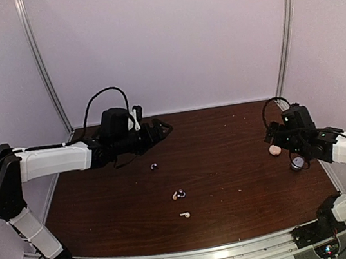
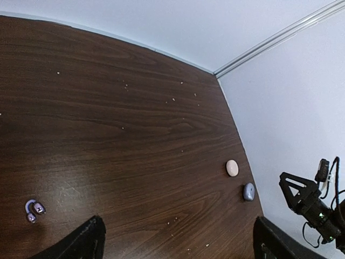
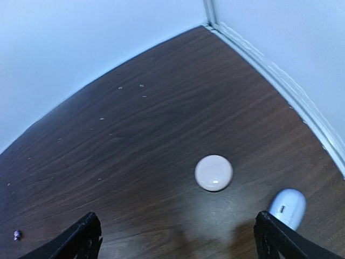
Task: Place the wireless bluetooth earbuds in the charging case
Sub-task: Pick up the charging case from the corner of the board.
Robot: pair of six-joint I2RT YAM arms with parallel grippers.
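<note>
While both arms hang above the desk (image 1: pixel 225 128), you will find each pincer spread wide and holding nothing. The left pincer (image 1: pixel 165 129) is over the back, just left of centre, the right pincer (image 3: pixel 178 247) near the right edge. Loose at mid-desk lie a dark earbud (image 1: pixel 154 166), a white and purple pair (image 1: pixel 179 194) touching each other, and a white earbud (image 1: pixel 185 215) nearest the arm bases. A cream round case (image 3: pixel 214 172) and a blue-grey case (image 3: pixel 287 206) sit near each other, just ahead of the right pincer.

A white earbud (image 1: pixel 184 215), a white-purple pair (image 1: pixel 179 194) and a dark earbud (image 1: pixel 154 166) lie apart centrally. A cream case (image 1: pixel 274 149) and a bluish case (image 1: pixel 297 163), seemingly closed, rest far right.
</note>
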